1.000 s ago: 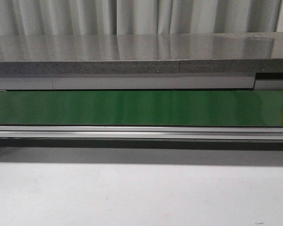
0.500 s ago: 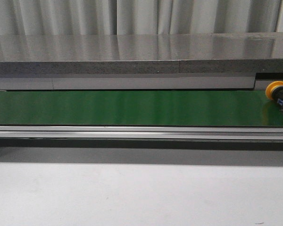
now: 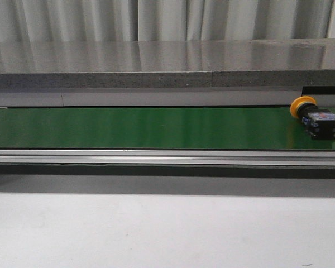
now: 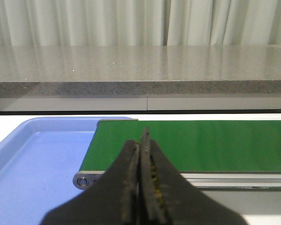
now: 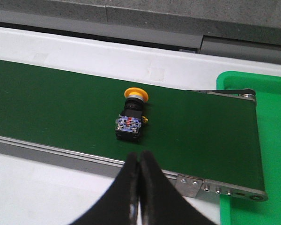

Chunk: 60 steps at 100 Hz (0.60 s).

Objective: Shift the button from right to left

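The button [image 3: 315, 117], a yellow-orange cap on a black boxy body, lies on its side on the green belt [image 3: 156, 127] near the belt's right end. The right wrist view shows the button [image 5: 130, 117] too, with coloured marks on its base, a short way beyond my right gripper [image 5: 139, 157], which is shut and empty over the belt's near rail. My left gripper [image 4: 141, 140] is shut with nothing in it, hanging above the belt's left end. Neither gripper appears in the front view.
A blue tray [image 4: 33, 164] sits just past the belt's left end. A green bin [image 5: 264, 122] stands at the belt's right end. A grey stone ledge [image 3: 156, 67] runs behind the belt. White tabletop [image 3: 156, 234] lies in front of the rail.
The button has travelled leftward along the belt from the right edge of the front view, and its whole body is now visible. Neither arm shows in the earlier frames.
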Each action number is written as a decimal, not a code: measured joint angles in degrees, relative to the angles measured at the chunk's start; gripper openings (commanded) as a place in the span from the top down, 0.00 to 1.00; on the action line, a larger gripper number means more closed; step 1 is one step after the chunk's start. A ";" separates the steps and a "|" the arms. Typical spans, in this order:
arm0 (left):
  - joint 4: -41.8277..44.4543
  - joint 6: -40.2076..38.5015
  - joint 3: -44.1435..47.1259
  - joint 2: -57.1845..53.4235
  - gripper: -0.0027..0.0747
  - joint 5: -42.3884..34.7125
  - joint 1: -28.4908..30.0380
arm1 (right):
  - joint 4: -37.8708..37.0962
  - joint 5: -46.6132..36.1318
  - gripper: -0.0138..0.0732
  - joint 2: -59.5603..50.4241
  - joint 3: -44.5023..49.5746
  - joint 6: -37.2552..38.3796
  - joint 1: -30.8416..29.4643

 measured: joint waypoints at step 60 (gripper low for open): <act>0.00 0.00 0.00 0.00 0.99 -0.12 0.00 | 0.36 -9.10 0.92 -20.92 16.71 -0.08 2.05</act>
